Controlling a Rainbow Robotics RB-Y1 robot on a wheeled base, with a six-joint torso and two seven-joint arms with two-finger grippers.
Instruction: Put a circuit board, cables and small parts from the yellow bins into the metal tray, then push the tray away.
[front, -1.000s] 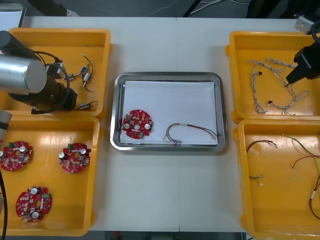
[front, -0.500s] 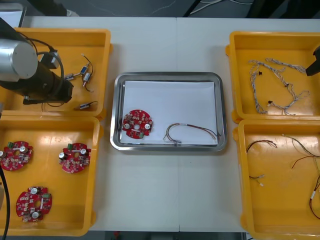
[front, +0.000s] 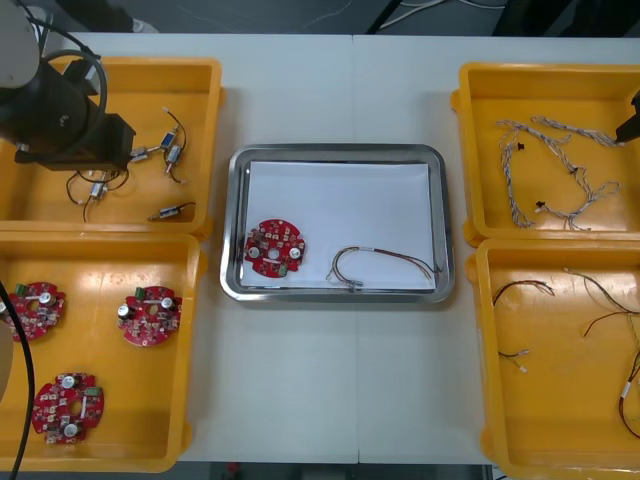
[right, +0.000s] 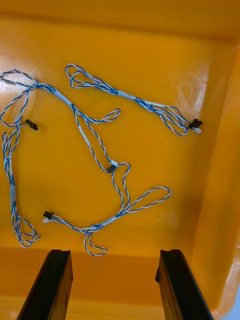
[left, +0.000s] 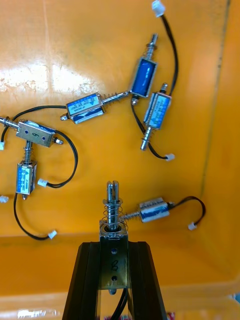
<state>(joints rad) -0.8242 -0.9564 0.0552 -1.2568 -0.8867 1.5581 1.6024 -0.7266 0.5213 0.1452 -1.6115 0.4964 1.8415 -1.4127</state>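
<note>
Up close, the left gripper (left: 114, 246) pinches a small silver metal part (left: 113, 220) near the wall of a yellow plastic bin (left: 222, 125). From the front, a round red circuit board (front: 276, 248) lies in the shiny metal tray (front: 338, 155). The right gripper (right: 112, 255) is wide open.

Light table (front: 330, 390) bears four yellow bins (front: 191, 350), one metal tray (front: 340, 151).

the left gripper (left: 114, 247) hides the sides of its small metal part (left: 113, 215); the front view's edge crops the right arm (front: 633, 120).
</note>
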